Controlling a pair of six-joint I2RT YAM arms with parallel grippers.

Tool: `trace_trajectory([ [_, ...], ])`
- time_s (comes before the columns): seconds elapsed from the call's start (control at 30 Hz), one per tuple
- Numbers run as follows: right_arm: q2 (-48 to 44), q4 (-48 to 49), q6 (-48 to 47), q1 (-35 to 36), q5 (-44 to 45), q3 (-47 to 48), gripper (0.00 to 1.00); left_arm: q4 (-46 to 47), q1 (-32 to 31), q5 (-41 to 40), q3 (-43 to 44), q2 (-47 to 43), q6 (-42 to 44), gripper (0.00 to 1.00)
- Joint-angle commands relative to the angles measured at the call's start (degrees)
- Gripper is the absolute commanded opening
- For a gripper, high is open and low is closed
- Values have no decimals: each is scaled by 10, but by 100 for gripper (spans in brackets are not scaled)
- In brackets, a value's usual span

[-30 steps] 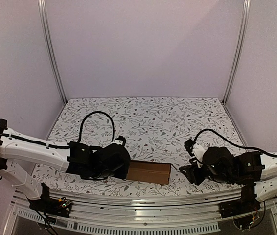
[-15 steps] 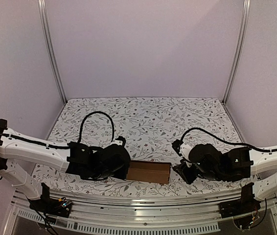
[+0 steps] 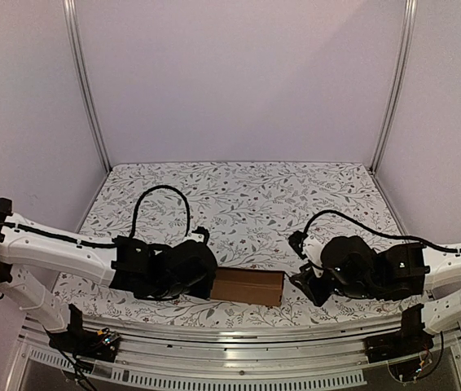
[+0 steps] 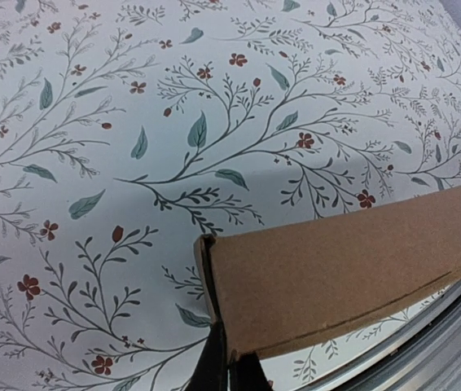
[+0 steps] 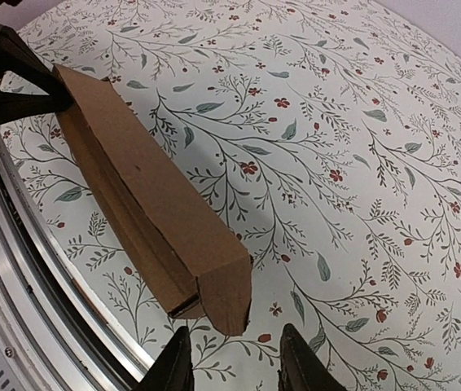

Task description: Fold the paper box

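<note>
Robotics test cell, laboratory type. Evidence: plain pale enclosure panels (image 3: 239, 73) framed by aluminium posts (image 3: 84, 90); a desk (image 3: 239, 183) under a floral-print cover; left arm (image 3: 59, 248) and right arm (image 3: 458, 265) mounted on a metal rail (image 3: 239, 332) at its near edge.

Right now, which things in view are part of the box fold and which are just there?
Job:
- paper box, lying along the near edge
- left gripper, shut on the box's left end
- right gripper, jaws apart at the box's right end, no grip seen

Just there:
- floral table cover
- metal rail at the near edge
- frame posts
</note>
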Motion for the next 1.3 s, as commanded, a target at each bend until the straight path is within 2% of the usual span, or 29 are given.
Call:
trace_trajectory([
  [0.0,-5,-4,1,0,1,7,33,-76,-15,48,-17,31,-1,0],
  [0.53,57,6,-12,1,10,22,22,-80,-15,49,-7,37,8,0],
  [0.67,66,7,-12,2,13,25,13,-81,-15,49,-7,37,9,0],
  [0.77,72,7,-15,2,11,29,0,-83,-15,48,-5,38,9,0],
  [1.0,66,8,-9,4,10,34,0,-84,-16,49,-3,43,9,0],
  [1.27,46,9,44,5,6,47,0,-85,-20,44,3,58,12,0],
])
